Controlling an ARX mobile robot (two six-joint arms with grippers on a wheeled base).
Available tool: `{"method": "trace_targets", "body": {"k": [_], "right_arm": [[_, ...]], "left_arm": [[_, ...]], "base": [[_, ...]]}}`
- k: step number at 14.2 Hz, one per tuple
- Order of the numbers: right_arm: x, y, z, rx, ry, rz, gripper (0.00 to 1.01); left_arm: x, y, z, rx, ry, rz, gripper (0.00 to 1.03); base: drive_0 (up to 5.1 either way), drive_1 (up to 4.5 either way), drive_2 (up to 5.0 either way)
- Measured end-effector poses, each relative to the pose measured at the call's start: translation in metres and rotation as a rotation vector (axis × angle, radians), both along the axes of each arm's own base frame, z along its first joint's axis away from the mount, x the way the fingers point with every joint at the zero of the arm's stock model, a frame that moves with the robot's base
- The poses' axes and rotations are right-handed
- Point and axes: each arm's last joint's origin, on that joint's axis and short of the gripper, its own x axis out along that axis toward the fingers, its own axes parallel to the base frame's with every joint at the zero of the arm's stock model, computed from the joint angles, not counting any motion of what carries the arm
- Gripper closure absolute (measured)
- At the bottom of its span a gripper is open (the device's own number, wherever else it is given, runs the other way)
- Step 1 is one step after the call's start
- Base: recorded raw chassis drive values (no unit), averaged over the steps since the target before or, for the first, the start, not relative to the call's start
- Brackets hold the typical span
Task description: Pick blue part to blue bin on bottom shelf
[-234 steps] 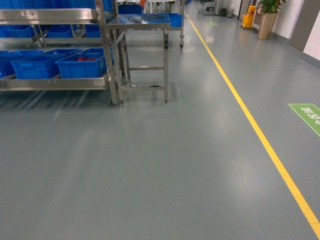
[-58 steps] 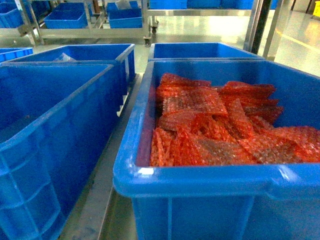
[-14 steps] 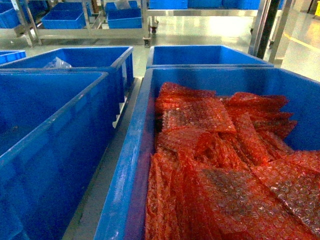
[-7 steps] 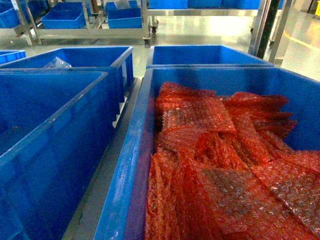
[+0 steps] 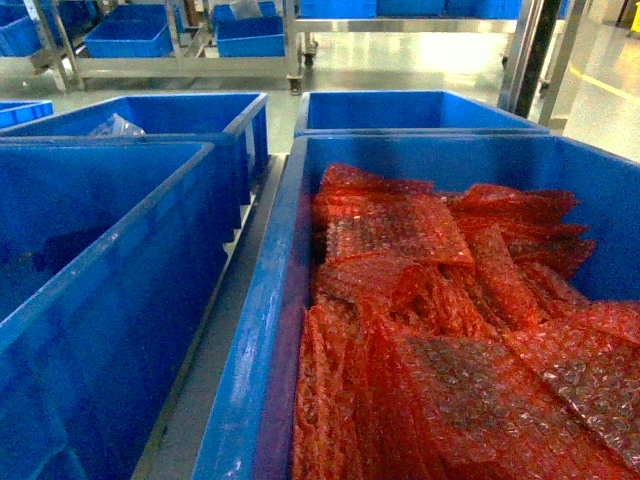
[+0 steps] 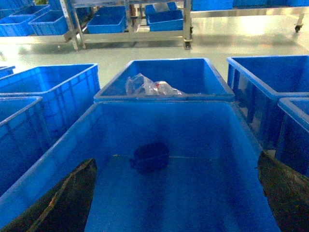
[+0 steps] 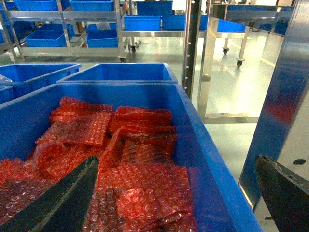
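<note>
The left end effector has shifted and opened wider. Left end effector point(image 6: 176, 193), spread open and empty, hovers over the dark blue rounded part point(image 6: 149, 156) lying in a deep blue plastic bin point(image 6: 227, 145). Right end effector point(image 7: 176, 195) gapes above red bubble-wrap bags point(image 7: 140, 193). Descending off-centre risks striking the bin's wall.

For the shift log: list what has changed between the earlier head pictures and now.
The robot drove from the open floor up to the rack, then edged closer until the bin of red bubble-wrap bags filled the head view. The left gripper shifted and opened wider; the neighbouring blue bin stayed put, and no gripper took hold of anything.
</note>
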Motion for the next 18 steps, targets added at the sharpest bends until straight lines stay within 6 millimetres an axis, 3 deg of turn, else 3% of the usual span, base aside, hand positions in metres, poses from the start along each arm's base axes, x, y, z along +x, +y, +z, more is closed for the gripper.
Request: {"method": "trace_targets", "body": {"k": [1,3,6,10,11,14,18], "right_arm": [[0.0,0.0,0.0,0.0,0.0,0.0,0.03],[0.0,0.0,0.0,0.0,0.001,0.0,0.03],[0.0,0.0,0.0,0.0,0.0,0.0,0.03],[0.0,0.0,0.0,0.0,0.0,0.0,0.03],[0.0,0.0,0.0,0.0,0.0,0.0,0.03],[0.0,0.0,0.0,0.0,0.0,0.0,0.03],[0.0,0.0,0.0,0.0,0.0,0.0,0.03]], "left_arm": [[0.001,0.0,-0.002,-0.002,0.012,-0.007,0.05],[-0.008,-0.001,-0.014,-0.021,-0.079,-0.123,0.26],[-0.021,-0.001,-0.021,-0.027,-0.096,-0.134,0.53],[-0.038,-0.001,-0.035,-0.028,-0.087,-0.134,0.97],[-0.04,-0.001,-0.037,-0.032,-0.09,-0.134,1.01],[-0.064,-0.001,-0.054,-0.03,-0.097,-0.136,1.01],[-0.074,-0.001,-0.053,-0.03,-0.106,-0.136,1.01]], "base": [[0.0,0.0,0.0],[0.0,0.0,0.0],[0.0,0.0,0.0],[0.0,0.0,0.0],[0.0,0.0,0.0],[0.0,0.0,0.0],[0.0,0.0,0.0]]}}
